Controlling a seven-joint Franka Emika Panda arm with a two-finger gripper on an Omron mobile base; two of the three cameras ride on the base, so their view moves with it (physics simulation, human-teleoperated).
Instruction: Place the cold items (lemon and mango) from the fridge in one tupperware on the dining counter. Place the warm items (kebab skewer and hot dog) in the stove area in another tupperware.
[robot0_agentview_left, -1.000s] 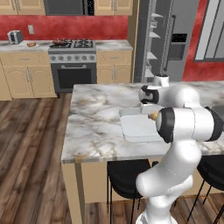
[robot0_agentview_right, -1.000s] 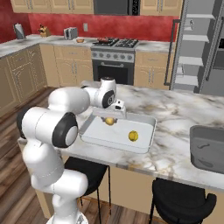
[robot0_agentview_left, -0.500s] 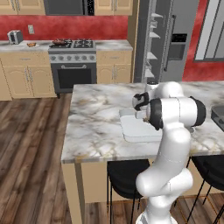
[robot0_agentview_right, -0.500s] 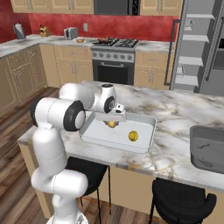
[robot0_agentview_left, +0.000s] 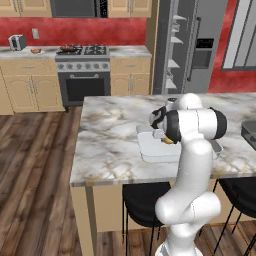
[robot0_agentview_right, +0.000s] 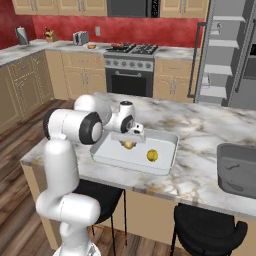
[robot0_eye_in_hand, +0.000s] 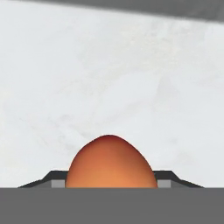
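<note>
two fruits sit over the white tupperware (robot0_agentview_right: 165, 162) on the marble dining counter (robot0_agentview_right: 200, 125): the mango (robot0_eye_in_hand: 110, 162), orange-red, is clamped between the jaws of the gripper (robot0_agentview_right: 129, 143), which hangs low inside the tray near its left end, and the lemon (robot0_agentview_right: 152, 155) lies loose on the tray floor just to the right of it, apart from the fingers. in the hand view the mango bulges up between both dark tips above the pale tray bottom. farther back stands the stove (robot0_agentview_left: 82, 65), and beside it the open fridge (robot0_agentview_left: 186, 50).
</note>
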